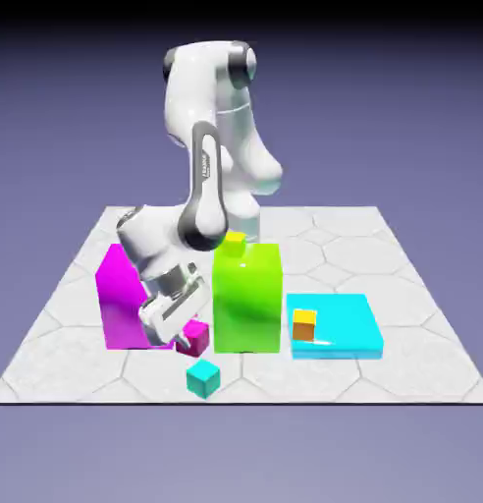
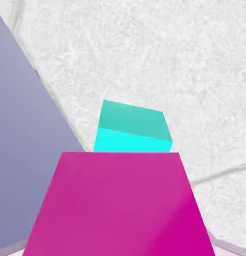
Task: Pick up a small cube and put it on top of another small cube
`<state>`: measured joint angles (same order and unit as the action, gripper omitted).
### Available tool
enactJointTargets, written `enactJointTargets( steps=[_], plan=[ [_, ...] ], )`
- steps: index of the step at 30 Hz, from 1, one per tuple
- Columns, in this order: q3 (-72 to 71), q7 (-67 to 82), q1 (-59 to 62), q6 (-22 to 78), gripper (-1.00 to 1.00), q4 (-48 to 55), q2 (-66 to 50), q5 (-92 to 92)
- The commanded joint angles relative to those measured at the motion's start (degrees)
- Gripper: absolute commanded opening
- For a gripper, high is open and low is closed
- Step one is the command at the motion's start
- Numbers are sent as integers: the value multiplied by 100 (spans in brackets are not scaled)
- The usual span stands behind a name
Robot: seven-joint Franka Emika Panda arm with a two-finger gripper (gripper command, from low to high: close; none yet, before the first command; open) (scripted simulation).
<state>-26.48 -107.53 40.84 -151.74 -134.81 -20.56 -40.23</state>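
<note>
Gripper (image 1: 183, 344) was closed on the small magenta cube (image 1: 193, 338), fingers at its sides; hand tilted. Cube sat near the table's (image 1: 137, 383) front edge, between the big magenta block (image 1: 123, 300) and green block (image 1: 247, 300); lift-off unclear. Teal cube (image 1: 203, 378) was just in front, closer to that edge, likely the target. Risks: low sideways carry could knock teal off the front edge; tilted grip could let magenta slip or land crooked and topple; swinging wide could clip the green block.

Plain blue-violet backdrop darkening to black at the top, pale stone-patterned tabletop (image 1: 334, 241) with thin grey crack-like lines
</note>
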Motion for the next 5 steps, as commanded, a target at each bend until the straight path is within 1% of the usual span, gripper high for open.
enactJointTargets(
  steps=[1, 2, 3, 5],
  plan=[
    [-16, 49, -51, -184, -100, 31, -208, -33],
    [-18, 55, -56, -205, -100, 34, -231, -37],
    [-18, 55, -56, -205, 100, 34, -231, -37],
    [-2, 5, -6, -16, 100, 3, -23, -2]
  ],
)
